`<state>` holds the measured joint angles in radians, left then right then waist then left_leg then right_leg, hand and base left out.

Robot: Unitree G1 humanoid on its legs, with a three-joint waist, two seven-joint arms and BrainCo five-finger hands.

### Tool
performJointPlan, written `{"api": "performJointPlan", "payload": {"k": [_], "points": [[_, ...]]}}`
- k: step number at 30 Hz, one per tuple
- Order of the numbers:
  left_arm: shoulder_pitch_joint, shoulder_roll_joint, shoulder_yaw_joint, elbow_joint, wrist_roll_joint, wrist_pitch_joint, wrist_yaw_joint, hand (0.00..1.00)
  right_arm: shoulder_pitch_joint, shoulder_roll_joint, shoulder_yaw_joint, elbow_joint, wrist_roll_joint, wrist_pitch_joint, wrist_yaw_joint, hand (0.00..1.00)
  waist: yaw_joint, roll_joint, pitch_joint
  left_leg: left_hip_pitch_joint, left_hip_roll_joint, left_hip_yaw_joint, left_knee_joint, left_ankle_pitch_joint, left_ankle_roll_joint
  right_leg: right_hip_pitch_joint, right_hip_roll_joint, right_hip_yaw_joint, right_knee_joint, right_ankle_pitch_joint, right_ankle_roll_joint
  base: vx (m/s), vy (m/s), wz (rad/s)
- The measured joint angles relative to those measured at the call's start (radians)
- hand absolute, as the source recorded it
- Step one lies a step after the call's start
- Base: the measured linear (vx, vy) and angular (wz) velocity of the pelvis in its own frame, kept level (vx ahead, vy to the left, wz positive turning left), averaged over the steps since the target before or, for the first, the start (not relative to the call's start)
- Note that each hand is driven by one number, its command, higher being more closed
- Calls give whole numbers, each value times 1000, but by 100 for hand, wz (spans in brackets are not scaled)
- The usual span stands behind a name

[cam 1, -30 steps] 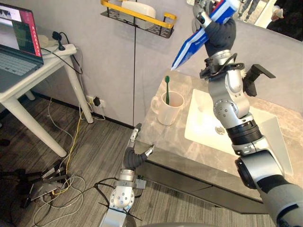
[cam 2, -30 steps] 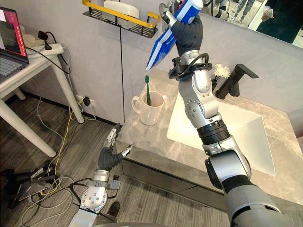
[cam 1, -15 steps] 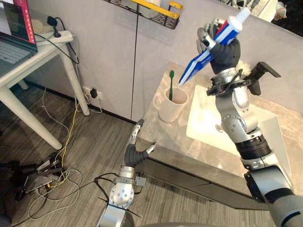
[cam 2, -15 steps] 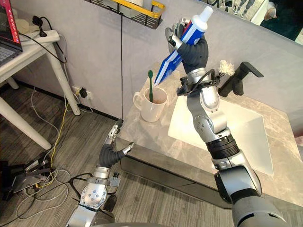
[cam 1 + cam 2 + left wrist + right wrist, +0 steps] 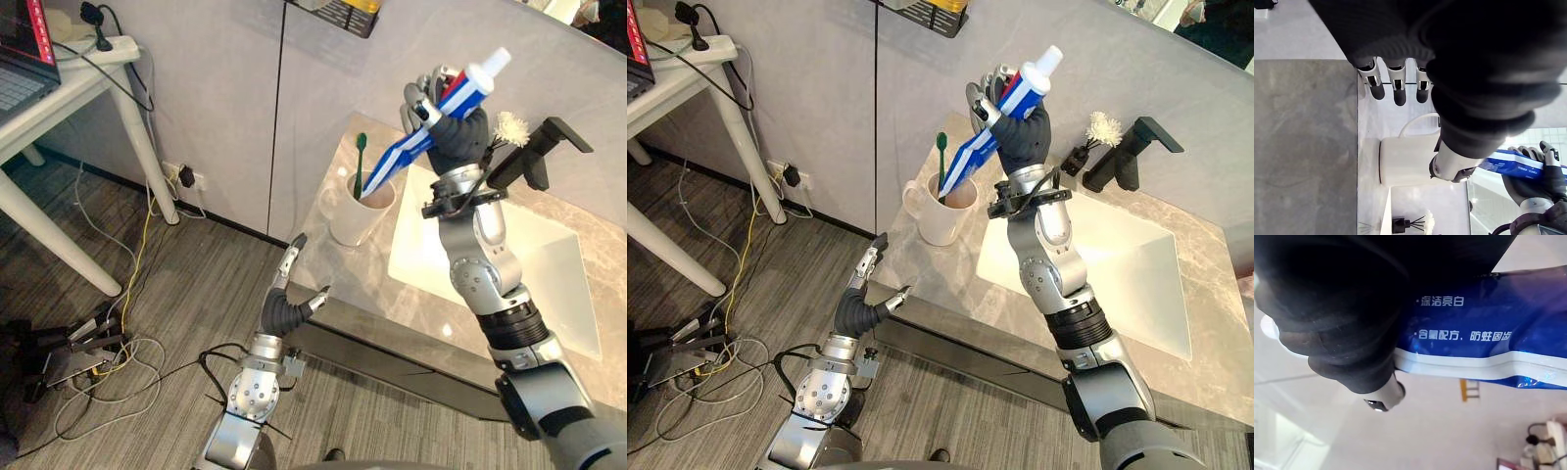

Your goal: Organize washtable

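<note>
The right hand (image 5: 1024,137) is curled round the toothpaste tube (image 5: 975,152), its flat end below at the mug (image 5: 936,220) rim. Lower it steeply, clear of the toothbrush (image 5: 940,147), then release. The left hand (image 5: 862,304) is held out open and empty.

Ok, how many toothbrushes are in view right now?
1. A green toothbrush stands in the white mug on the counter beside the sink. The toothpaste tube held in the right robot hand hangs over the mug's mouth, so another could be hidden behind it.
</note>
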<state>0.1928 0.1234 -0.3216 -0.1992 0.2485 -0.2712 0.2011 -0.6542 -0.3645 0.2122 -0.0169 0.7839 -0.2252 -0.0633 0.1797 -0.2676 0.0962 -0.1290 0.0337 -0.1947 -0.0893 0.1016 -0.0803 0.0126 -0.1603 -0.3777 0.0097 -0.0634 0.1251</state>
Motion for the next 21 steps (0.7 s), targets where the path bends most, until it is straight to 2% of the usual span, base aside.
{"api": "performJointPlan", "payload": {"k": [7, 21], "points": [[-17, 1, 1, 0, -1, -1, -3, 0, 1, 0, -24, 0, -8, 0, -4, 100, -1, -14, 11, -1, 1, 5, 0, 0, 0, -7, -1, 7, 5, 0, 0, -7, 2, -1], [-16, 1, 11, -16, -1, -4, -3, 0, -2, 0, -57, 0, -40, 0, -29, 100, -2, -23, 24, -8, 2, 13, 1, 0, 0, -19, -1, 24, 7, 0, 0, -5, 1, -1]]}}
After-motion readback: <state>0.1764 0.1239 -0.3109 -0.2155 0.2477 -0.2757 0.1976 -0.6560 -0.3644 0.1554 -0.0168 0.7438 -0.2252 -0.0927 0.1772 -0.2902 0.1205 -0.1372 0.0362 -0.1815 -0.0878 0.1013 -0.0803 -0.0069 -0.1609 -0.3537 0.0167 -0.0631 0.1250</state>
